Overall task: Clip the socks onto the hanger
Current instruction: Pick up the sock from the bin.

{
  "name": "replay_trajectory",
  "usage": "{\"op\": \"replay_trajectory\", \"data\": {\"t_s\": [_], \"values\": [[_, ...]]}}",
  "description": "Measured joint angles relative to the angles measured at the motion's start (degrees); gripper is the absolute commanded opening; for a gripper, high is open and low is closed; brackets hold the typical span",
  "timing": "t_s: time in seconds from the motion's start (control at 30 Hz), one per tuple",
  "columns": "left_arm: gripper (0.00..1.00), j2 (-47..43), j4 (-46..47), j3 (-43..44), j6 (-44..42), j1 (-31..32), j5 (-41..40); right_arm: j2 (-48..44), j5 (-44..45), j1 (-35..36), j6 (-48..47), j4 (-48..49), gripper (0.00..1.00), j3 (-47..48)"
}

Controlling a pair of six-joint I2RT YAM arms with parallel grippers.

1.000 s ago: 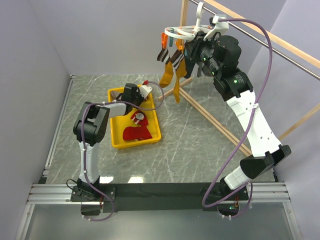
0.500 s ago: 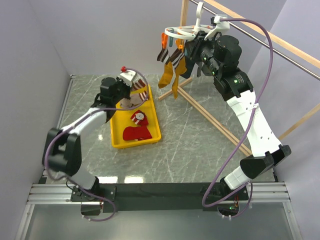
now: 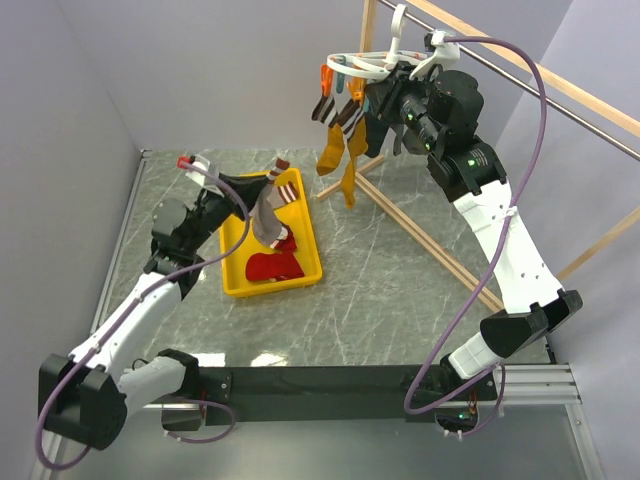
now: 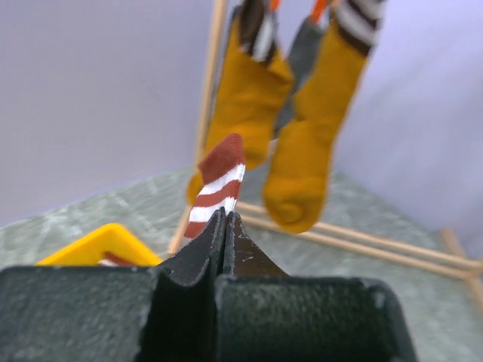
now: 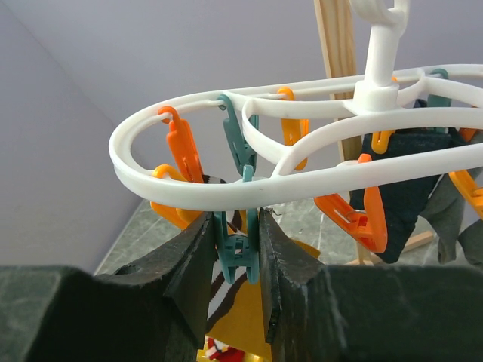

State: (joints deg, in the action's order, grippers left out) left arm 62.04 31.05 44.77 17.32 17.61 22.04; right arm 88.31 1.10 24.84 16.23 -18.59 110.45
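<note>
My left gripper (image 3: pixel 258 187) is shut on a grey-beige sock with a red and white striped cuff (image 3: pixel 272 212) and holds it above the yellow tray (image 3: pixel 235 275). The left wrist view shows the cuff (image 4: pixel 219 179) sticking out of the closed jaws (image 4: pixel 226 220). My right gripper (image 3: pixel 385 100) is up at the white hanger (image 3: pixel 365 65), shut on a teal clip (image 5: pixel 243 253) under the ring (image 5: pixel 189 188). Two mustard socks (image 3: pixel 335 150) hang clipped there and also show in the left wrist view (image 4: pixel 313 151). A dark navy sock (image 5: pixel 400 181) hangs at the right.
A red sock (image 3: pixel 272 266) lies in the tray. The wooden frame's floor bars (image 3: pixel 420 235) run diagonally across the marble table, its post (image 3: pixel 368 40) and metal rod (image 3: pixel 560 100) stand behind the hanger. Grey walls close in left and rear.
My left arm has swung out of the tray toward the left and front, lifting the striped-cuff sock, which now dangles over the tray. The right arm has not moved.
</note>
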Motion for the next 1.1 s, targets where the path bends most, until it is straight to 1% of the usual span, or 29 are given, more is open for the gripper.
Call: {"op": "replay_trajectory", "data": {"t_s": [0.07, 0.17, 0.33, 0.47, 0.63, 0.93, 1.03, 1.1], "values": [[0.01, -2.4, 0.9, -1.7, 2.8, 0.4, 0.0, 0.0, -0.2, 0.0, 0.7, 0.0, 0.00, 0.0], [0.01, -3.7, -0.2, -2.1, 4.6, 0.7, -2.0, 0.0, -0.6, 0.0, 1.2, 0.0, 0.00, 0.0], [0.00, -3.1, -7.6, -2.2, 4.7, 0.8, -6.3, 0.2, -1.0, 0.0, 1.6, 0.0, 0.00, 0.1], [0.01, -1.4, -12.5, -3.8, 5.2, 1.2, -8.5, 0.7, -1.2, 0.0, 1.5, -0.1, 0.00, 0.2], [0.01, 2.8, -18.1, -6.1, 4.7, 3.0, -8.8, 0.9, -1.2, 0.0, 1.3, -0.6, 0.00, 0.2], [0.01, 13.7, -26.4, -5.3, 1.4, 5.0, -8.4, 0.9, -0.4, 0.0, 0.9, -0.7, 0.00, 0.2], [0.01, 17.0, -30.9, -3.4, -0.6, 5.9, -8.4, 0.9, -0.1, 0.0, 0.7, -0.7, 0.00, 0.2], [0.04, 18.5, -34.2, -1.6, -2.5, 6.4, -8.5, 0.9, 0.1, 0.0, 0.5, -0.7, 0.00, 0.2]]}}
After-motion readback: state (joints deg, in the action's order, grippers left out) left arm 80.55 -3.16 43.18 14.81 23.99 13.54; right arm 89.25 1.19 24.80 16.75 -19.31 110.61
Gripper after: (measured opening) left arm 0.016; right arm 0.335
